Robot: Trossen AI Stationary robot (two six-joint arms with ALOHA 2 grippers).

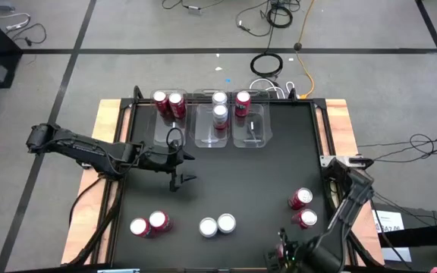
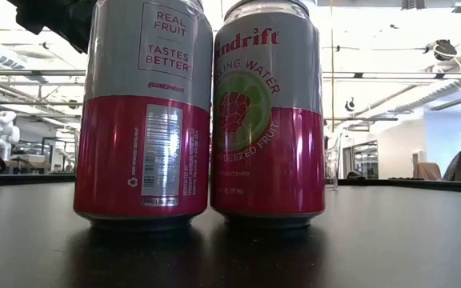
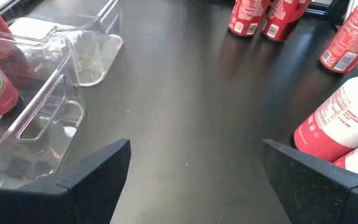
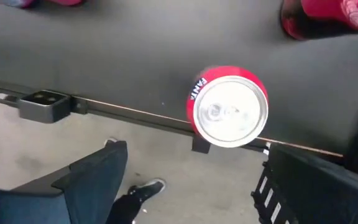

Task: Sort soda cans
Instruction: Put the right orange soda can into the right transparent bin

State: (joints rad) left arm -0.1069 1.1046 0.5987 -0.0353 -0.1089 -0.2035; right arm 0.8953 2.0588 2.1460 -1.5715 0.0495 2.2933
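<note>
Soda cans stand upright on the black mat. At the near edge are two red ones [image 1: 149,224] and two silver-topped ones [image 1: 217,225]; two red ones [image 1: 303,208] stand at the right. Another red can [image 4: 229,109] stands at the near edge, below my right gripper [image 4: 204,186]. That gripper is open and points down, over the table's edge beside the can. More cans stand in three clear bins [image 1: 217,135] at the far side. My left gripper [image 1: 187,167] is open above the mat's middle, just in front of the bins.
The left bin holds two red cans [image 1: 168,103], the middle bin two silver ones [image 1: 219,106], the right bin one red can [image 1: 242,102]. Two cans [image 2: 202,112] fill the low view. Bare mat lies mid-table. A person's shoe [image 4: 143,186] shows below the near edge.
</note>
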